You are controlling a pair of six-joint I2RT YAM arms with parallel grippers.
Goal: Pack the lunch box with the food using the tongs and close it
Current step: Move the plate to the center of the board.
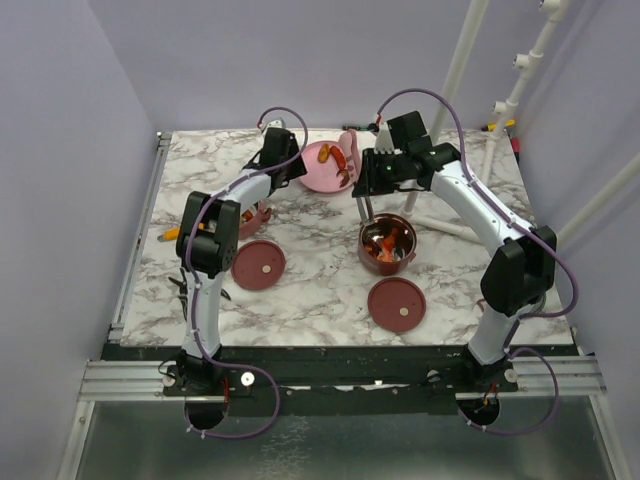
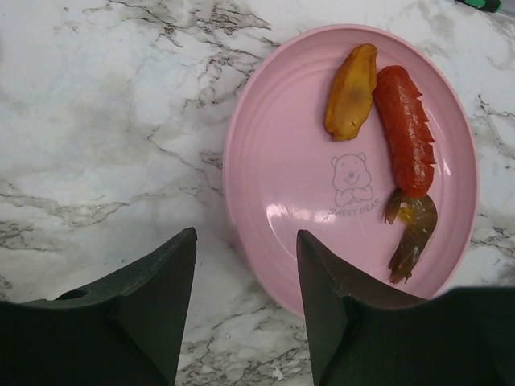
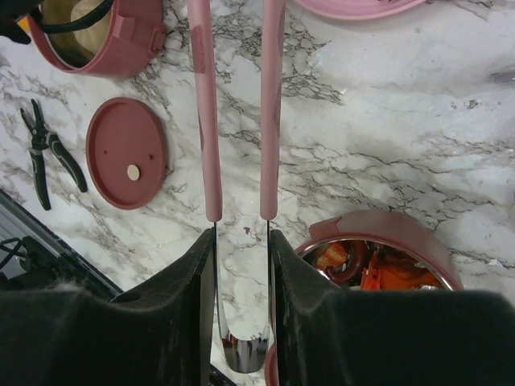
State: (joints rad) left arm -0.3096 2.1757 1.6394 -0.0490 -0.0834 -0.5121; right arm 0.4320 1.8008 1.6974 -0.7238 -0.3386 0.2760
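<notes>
The pink plate (image 2: 290,185) holds food: a tan-yellow piece (image 2: 352,91), a red sausage (image 2: 406,129) and a dark bit (image 2: 412,233). My left gripper (image 2: 245,241) is open and straddles the plate's near rim, with one finger over the marble and the other over the plate. My right gripper (image 3: 241,233) is shut on the tongs (image 3: 208,121), whose two pink arms reach out toward the plate (image 1: 318,172). Beside this gripper stands one lunch box tier (image 3: 378,229) with orange and red food inside. The second tier (image 3: 121,48) sits under the left arm.
Two maroon disc lids (image 1: 259,264) (image 1: 396,303) lie on the marble near the front. Black-handled pliers (image 3: 48,153) lie at the left edge, near a screwdriver (image 1: 170,233). White poles (image 1: 455,80) rise at the back right.
</notes>
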